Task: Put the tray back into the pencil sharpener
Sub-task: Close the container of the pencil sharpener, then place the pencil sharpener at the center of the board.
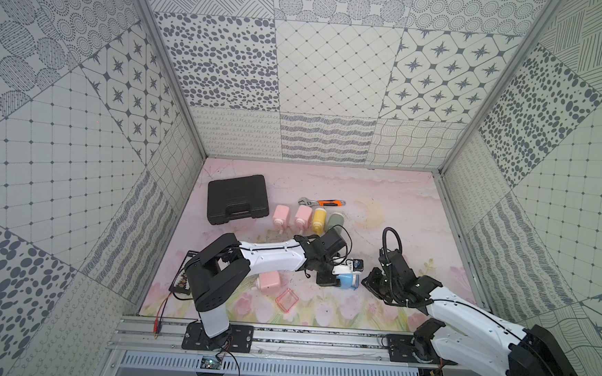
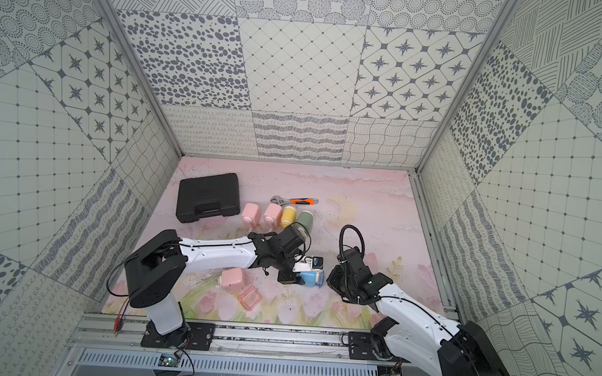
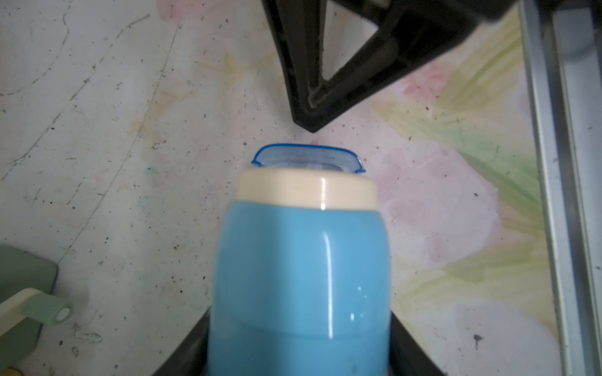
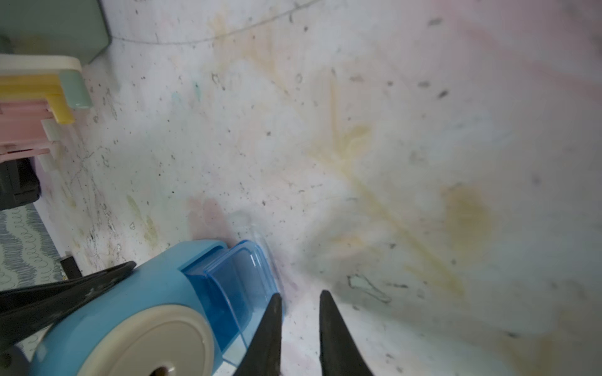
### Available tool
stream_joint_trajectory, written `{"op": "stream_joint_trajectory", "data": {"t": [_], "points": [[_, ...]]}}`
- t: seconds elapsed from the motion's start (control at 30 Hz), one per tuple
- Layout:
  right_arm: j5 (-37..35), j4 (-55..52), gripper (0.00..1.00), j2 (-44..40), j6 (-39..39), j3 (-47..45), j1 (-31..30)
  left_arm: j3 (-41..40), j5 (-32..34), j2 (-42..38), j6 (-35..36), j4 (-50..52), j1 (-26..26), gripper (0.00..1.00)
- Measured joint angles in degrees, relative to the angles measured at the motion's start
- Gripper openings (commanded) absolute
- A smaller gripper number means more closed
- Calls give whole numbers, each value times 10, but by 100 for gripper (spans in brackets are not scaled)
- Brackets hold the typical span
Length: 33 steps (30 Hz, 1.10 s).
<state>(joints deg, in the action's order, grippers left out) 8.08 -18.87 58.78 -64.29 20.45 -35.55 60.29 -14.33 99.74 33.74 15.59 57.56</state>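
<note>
Jaws of the left gripper (image 1: 339, 278) clamp the blue pencil sharpener (image 3: 299, 276) toward the desk's front edge, its tray (image 4: 241, 286) half-seated. The right gripper (image 4: 299, 328), jaws narrowly parted and empty, should push the tray's end squarely — not sideways

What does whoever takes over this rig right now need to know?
Left gripper: shut on the blue pencil sharpener, which lies on its side on the mat.
Right gripper: open, nothing between the jaws, one finger at the outer edge of the blue tray.
Done: the tray is started in its slot but sticks out.
Left: push it in flush, probably with the right gripper, then let go.
</note>
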Motion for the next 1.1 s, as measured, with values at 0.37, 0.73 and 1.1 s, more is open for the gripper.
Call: {"op": "stream_joint_trajectory", "data": {"t": [0.37,0.73,1.1], "points": [[73,137,25,76,4,-16,16,-3,-3,7,-33,-22,-2,37],[-26,-141,30,-163,41,88,119,25,63,12,-152,-65,0,0],[-121,-280,31,-124,110,199,144,307,249,141,-397,37,12,0]]}}
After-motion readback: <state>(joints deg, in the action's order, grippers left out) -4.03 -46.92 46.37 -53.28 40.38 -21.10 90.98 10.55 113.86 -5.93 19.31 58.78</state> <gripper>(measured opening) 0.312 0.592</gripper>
